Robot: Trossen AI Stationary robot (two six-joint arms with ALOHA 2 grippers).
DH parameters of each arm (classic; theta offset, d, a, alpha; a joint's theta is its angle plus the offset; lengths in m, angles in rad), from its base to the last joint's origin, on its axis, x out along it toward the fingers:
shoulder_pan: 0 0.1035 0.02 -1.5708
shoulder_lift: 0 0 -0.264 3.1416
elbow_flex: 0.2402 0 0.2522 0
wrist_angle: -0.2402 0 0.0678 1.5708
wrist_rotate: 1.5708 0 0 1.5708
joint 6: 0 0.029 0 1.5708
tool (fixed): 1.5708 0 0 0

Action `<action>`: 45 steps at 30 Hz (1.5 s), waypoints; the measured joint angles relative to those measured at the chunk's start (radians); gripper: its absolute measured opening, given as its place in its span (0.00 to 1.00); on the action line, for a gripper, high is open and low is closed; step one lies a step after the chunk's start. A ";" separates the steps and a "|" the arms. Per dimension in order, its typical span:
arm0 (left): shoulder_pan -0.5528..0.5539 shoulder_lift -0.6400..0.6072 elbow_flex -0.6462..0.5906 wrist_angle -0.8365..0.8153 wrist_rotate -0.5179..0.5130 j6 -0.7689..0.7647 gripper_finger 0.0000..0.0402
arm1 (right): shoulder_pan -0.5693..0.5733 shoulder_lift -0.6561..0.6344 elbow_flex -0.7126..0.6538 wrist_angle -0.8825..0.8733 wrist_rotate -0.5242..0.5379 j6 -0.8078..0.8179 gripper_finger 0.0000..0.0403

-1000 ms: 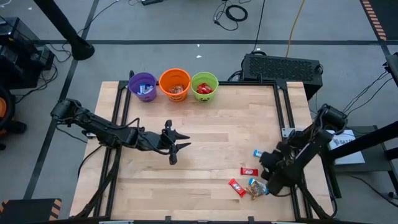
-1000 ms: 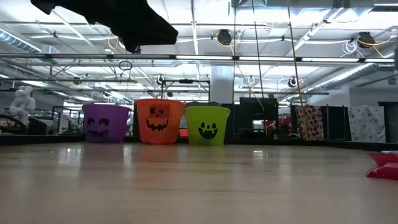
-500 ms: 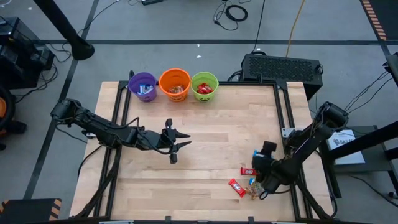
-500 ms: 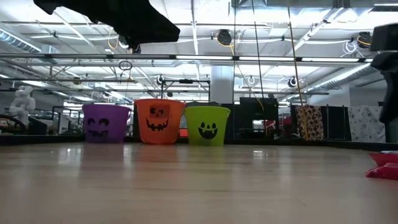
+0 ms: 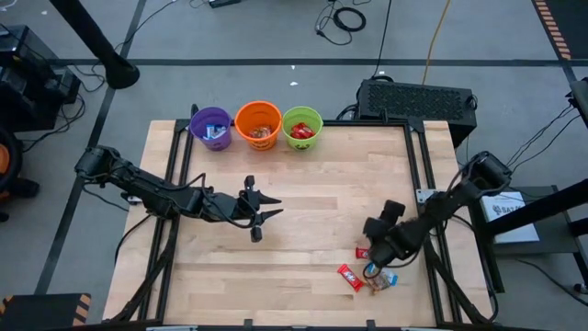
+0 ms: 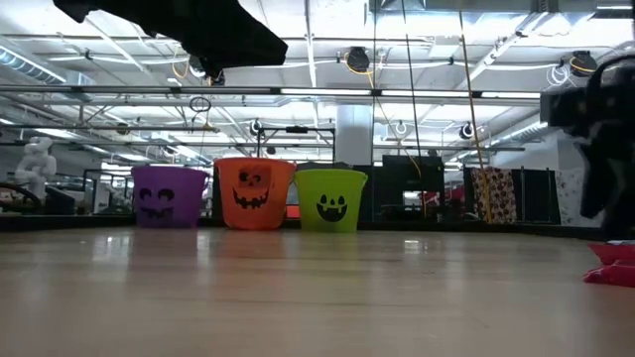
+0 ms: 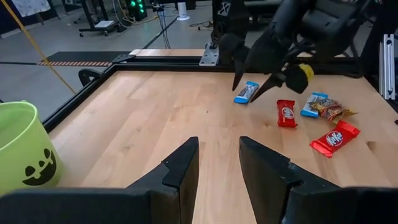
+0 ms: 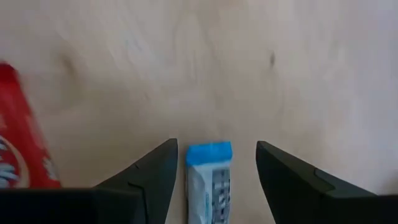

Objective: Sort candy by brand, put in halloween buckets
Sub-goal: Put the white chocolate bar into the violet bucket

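Three Halloween buckets are lined up along the far edge of the wooden table (image 5: 312,184): a purple bucket (image 5: 211,128), an orange bucket (image 5: 258,124) and a lime green bucket (image 5: 302,127), each already seen to contain some candy from above. The remaining candy is gathered near the table's front right corner. The right gripper (image 8: 214,163) is positioned directly over a blue-wrapped bar (image 8: 209,180), which is framed between its two fingers; the fingers are spread apart on either side of the wrapper and nothing is held. Just beside that bar a red bar (image 7: 286,112) is seen, with a second red bar (image 7: 334,137) nearer the front edge, and a second blue bar (image 7: 314,104) touching a gold-wrapped piece (image 7: 333,111). The left gripper (image 7: 217,167) is held above the bare middle-left of the table, well apart from the candy, its fingers partly open and empty, pointed across the table toward the right arm.
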 joint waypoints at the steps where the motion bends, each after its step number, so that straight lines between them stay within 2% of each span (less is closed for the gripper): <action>1: 0.000 0.000 0.000 0.000 0.000 0.000 0.31 | -0.010 0.000 -0.010 0.004 -0.022 0.001 0.52; 6: 0.000 0.000 0.000 -0.001 0.000 0.001 0.31 | -0.038 0.000 -0.027 0.085 -0.080 -0.003 0.52; 9: 0.000 0.000 0.000 -0.001 0.004 0.005 0.31 | -0.046 -0.006 -0.027 0.246 -0.080 -0.093 0.52; 11: 0.000 0.000 0.000 -0.002 0.006 0.005 0.31 | -0.051 -0.016 -0.014 0.281 -0.079 -0.136 0.52; 14: 0.000 0.000 0.000 -0.003 0.006 0.004 0.31 | -0.054 -0.026 0.048 0.080 -0.108 -0.047 0.52; 18: -0.001 0.000 0.000 -0.005 0.006 0.004 0.31 | -0.006 -0.027 0.136 -0.274 -0.231 0.131 0.52; 21: -0.001 0.000 0.000 -0.004 0.005 0.001 0.31 | 0.022 -0.027 0.135 -0.379 -0.309 0.182 0.52; 25: -0.001 0.000 0.000 0.000 0.005 -0.003 0.31 | 0.054 -0.026 0.072 -0.352 -0.365 0.212 0.49; 32: -0.001 0.000 0.000 0.006 0.005 -0.029 0.31 | 0.065 -0.022 -0.039 -0.298 -0.354 0.254 0.42; 45: -0.001 0.000 0.000 0.060 0.005 -0.028 0.31 | 0.061 0.036 -0.029 -0.076 -0.254 0.210 0.40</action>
